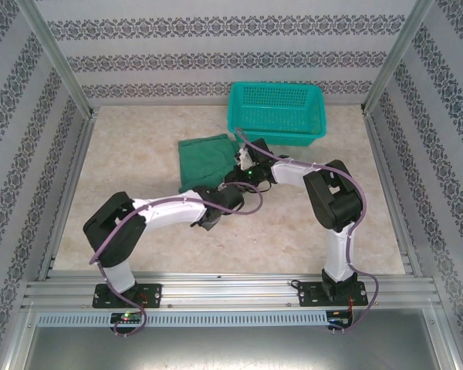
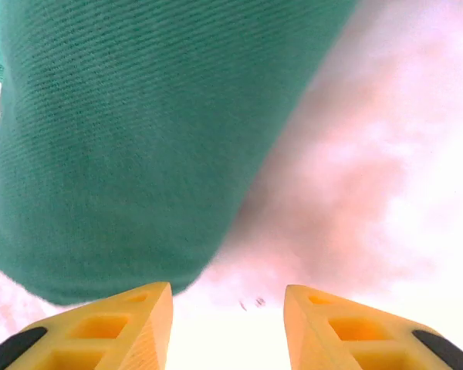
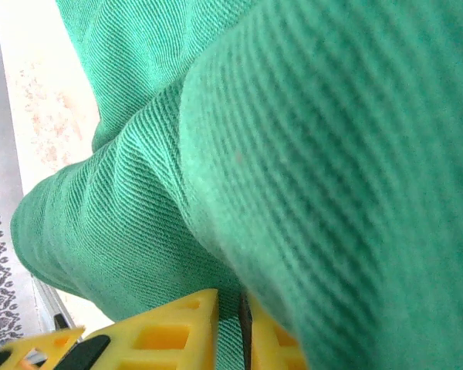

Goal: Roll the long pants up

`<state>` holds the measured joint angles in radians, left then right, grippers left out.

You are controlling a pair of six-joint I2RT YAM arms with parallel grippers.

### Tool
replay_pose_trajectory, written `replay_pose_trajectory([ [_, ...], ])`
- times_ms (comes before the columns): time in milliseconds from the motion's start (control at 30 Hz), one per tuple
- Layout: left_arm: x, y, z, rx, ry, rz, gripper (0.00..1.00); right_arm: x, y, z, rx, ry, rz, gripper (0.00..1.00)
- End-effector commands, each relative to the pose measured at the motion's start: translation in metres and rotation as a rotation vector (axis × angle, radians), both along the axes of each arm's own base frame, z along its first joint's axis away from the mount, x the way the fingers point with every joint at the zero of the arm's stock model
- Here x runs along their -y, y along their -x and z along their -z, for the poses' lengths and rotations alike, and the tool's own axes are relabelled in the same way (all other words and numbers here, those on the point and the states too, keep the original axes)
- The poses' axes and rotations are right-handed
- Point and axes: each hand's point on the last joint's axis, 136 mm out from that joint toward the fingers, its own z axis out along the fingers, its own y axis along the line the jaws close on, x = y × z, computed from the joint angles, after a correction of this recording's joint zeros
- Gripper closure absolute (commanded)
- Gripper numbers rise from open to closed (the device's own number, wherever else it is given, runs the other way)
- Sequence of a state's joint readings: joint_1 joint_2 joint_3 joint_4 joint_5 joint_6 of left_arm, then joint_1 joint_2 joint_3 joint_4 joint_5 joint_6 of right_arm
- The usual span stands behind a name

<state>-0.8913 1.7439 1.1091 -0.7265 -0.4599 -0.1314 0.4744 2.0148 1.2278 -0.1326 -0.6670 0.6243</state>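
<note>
Right gripper (image 3: 235, 312) pinches the long pants (image 1: 204, 158), their length running near-to-far toward the basket (image 1: 282, 132); left gripper (image 2: 228, 297) spread

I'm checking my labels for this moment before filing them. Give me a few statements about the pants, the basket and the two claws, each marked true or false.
1. The pants lie inside the basket. False: they lie on the table, in front of the basket.
2. The left claw is open with nothing between its fingers. True.
3. The right claw pinches green pants fabric. True.
4. The basket stands at the near edge beside the arm bases. False: it stands at the far edge, by the back wall.
</note>
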Motion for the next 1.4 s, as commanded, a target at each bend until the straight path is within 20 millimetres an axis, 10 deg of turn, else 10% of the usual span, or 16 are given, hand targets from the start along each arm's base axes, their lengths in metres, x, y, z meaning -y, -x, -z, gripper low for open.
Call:
replay_pose_trajectory([
  [0, 0.008, 0.008, -0.008, 0.027, -0.015, 0.090, 0.55, 0.035, 0.029, 0.045, -0.132, 0.143, 0.031, 0.81],
  [533, 0.010, -0.029, 0.025, 0.095, -0.292, 0.166, 0.34, 0.042, 0.022, 0.039, -0.133, 0.113, 0.055, 0.81],
  [833, 0.005, -0.058, 0.011, 0.174, -0.320, 0.157, 0.30, 0.040, 0.019, 0.037, -0.129, 0.106, 0.053, 0.82],
  [933, 0.003, -0.067, 0.004, 0.212, -0.333, 0.144, 0.06, 0.039, 0.019, 0.037, -0.130, 0.104, 0.052, 0.82],
  [1367, 0.000, -0.074, 0.016, 0.172, -0.312, 0.127, 0.25, 0.038, 0.018, 0.032, -0.126, 0.112, 0.051, 0.82],
])
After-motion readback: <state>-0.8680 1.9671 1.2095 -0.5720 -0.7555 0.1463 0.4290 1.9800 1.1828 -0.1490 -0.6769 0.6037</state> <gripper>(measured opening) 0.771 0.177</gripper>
